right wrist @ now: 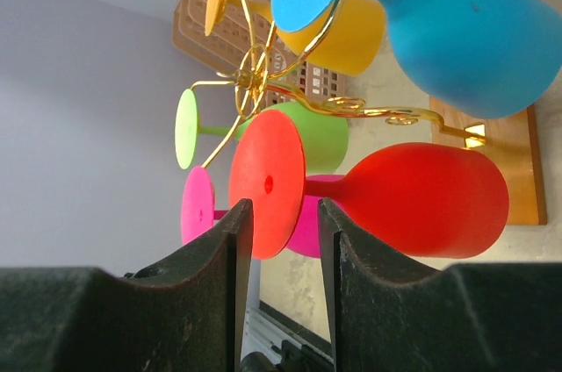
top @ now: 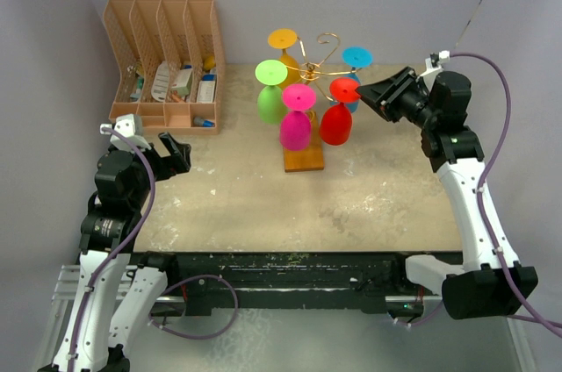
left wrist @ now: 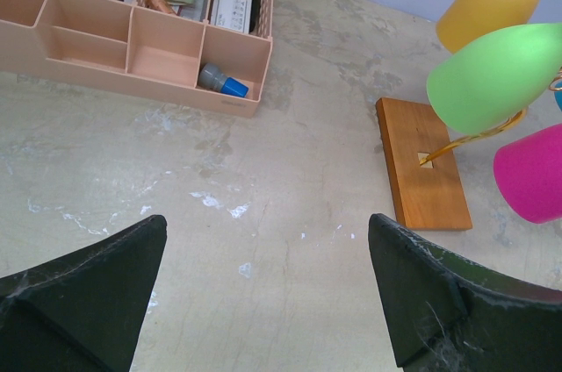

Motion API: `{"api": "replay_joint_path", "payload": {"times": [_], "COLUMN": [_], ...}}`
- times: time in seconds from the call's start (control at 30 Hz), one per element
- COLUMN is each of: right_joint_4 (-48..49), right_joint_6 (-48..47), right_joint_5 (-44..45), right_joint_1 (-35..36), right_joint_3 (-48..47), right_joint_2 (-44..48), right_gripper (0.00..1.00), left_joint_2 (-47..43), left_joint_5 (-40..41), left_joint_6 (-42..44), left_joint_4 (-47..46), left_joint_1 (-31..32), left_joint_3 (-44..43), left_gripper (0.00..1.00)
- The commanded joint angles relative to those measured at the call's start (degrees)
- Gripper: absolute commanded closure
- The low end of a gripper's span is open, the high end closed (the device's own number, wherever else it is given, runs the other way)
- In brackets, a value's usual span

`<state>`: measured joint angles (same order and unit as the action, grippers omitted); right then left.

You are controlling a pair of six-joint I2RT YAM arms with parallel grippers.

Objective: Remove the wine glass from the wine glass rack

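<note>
The wine glass rack [top: 314,60] is gold wire on a wooden base [top: 304,158] at the table's back middle. Several coloured glasses hang upside down from it. The red wine glass [top: 336,122] hangs on the right side with its foot at the top. My right gripper [top: 362,91] is level with that foot. In the right wrist view its jaws [right wrist: 283,214] are open, and the lower edge of the red foot [right wrist: 268,181] lies between the fingertips with gaps on both sides. The red bowl [right wrist: 421,201] hangs free. My left gripper [top: 180,154] is open and empty over the table [left wrist: 268,232].
A peach file organizer [top: 167,65] with small items stands at the back left. Green [top: 270,102], pink [top: 295,126], yellow [top: 283,40] and blue [top: 356,58] glasses crowd round the red one. The blue glass [right wrist: 465,34] hangs just beside the red one.
</note>
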<state>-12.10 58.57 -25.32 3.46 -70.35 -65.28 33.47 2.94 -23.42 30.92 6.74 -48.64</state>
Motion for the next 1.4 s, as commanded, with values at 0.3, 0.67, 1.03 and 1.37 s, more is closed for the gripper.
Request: {"api": "replay_joint_path", "payload": {"times": [0.3, 0.67, 1.03, 1.37], "right_joint_4": [6.0, 8.8, 14.6, 17.7], "right_joint_6": [0.1, 0.7, 4.1, 6.6], "right_joint_5": [-3.9, -5.3, -6.2, -7.1], "right_joint_1": [-0.1, -0.1, -0.1, -0.1], "right_joint_3": [1.0, 2.6, 4.4, 6.6], "right_joint_2": [-1.3, -2.2, -1.7, 0.2], "right_gripper": [0.63, 0.80, 0.99, 1.00], "left_joint_2": [0.1, 0.4, 0.6, 0.7], "left_joint_5": [-0.8, -1.0, -1.0, -1.0], "left_joint_6": [-0.2, -0.2, -0.2, -0.1], "left_joint_4": [-2.5, -2.6, -2.5, -2.5], "left_joint_1": [-0.4, -0.4, -0.4, -0.4], "left_joint_3": [-1.5, -1.5, -1.4, -1.5], "left_gripper": [0.01, 0.01, 0.01, 0.01]}}
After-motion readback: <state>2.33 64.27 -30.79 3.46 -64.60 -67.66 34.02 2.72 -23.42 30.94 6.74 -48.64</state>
